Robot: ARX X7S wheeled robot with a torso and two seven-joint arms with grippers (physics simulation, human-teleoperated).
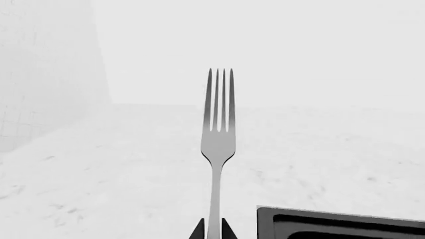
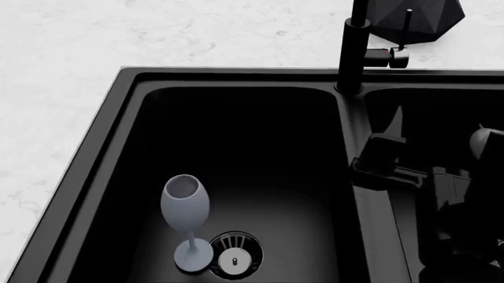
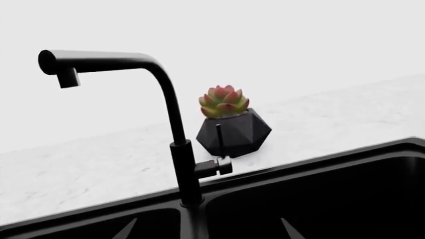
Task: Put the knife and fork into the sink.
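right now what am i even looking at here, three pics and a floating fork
These are simulator renders from a two-armed wheeled robot. One camera sits on its head, looking down into a black sink with two basins; a wine glass stands beside the drain in the near-left basin. The other two cameras sit near each gripper. The left wrist view shows the left gripper holding a fork, tines pointing away, above a white counter. The right wrist view shows the faucet and a potted succulent; its gripper is out of frame. I can't see the knife.
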